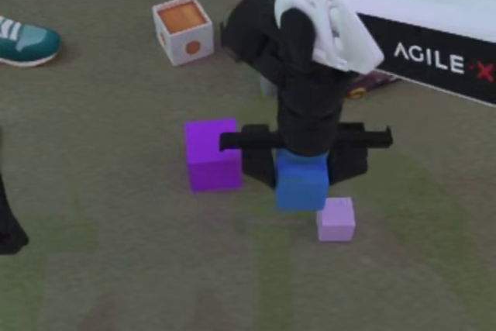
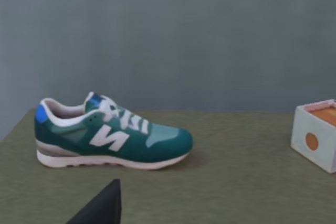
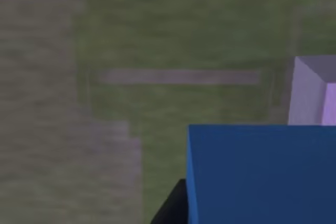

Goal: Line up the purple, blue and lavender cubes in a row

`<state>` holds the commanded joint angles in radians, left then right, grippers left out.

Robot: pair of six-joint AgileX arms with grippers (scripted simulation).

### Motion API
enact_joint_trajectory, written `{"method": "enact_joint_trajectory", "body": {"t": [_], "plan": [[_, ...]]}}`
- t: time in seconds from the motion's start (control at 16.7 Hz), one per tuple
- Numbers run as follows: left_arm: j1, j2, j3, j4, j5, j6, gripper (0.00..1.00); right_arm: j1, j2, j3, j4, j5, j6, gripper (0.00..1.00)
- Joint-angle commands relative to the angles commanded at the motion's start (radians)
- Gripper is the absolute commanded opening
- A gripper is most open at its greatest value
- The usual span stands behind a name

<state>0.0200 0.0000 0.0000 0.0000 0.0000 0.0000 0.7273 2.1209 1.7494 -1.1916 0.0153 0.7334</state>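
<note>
The right gripper (image 1: 304,162) hangs over the middle of the table (image 1: 101,269), its black body directly above the blue cube (image 1: 301,181). The fingers sit close against the cube's sides, clamped on it as far as the top view shows; whether the cube rests on the table or is lifted I cannot tell. The blue cube is plain, matte and bright, mid-sized among the three.

Just beside it toward the left edge stands the purple cube (image 1: 211,154), the largest, vivid and matte, with a narrow gap between the two. Near the blue cube's front right corner sits the lavender cube (image 1: 335,219), the smallest and palest, almost touching it and a little closer to the front edge. The right wrist view shows the blue cube filling the foreground with the lavender cube (image 3: 312,90) just behind it.

The left arm (image 1: 9,226) stays at the left edge; its gripper's state cannot be told. Near the back edge lie a teal sneaker (image 2: 105,137) and a white cube with orange faces (image 1: 184,29).
</note>
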Motion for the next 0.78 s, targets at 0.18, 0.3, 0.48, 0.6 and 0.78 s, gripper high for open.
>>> {"method": "enact_joint_trajectory", "body": {"t": [0.18,0.3,0.48,0.6,0.78], "plan": [[0.000,0.000,0.000,0.000,0.000,0.000,1.00,0.035,0.007,0.023,-0.008,0.002,0.042,0.00],[0.000,0.000,0.000,0.000,0.000,0.000,1.00,0.035,0.007,0.023,-0.008,0.002,0.042,0.00],[0.000,0.000,0.000,0.000,0.000,0.000,1.00,0.031,0.006,0.009,0.010,0.000,0.043,0.00],[0.000,0.000,0.000,0.000,0.000,0.000,1.00,0.030,0.019,-0.025,0.057,0.000,0.046,0.00],[0.000,0.000,0.000,0.000,0.000,0.000,1.00,0.032,0.048,-0.095,0.152,0.001,0.048,0.00]]}}
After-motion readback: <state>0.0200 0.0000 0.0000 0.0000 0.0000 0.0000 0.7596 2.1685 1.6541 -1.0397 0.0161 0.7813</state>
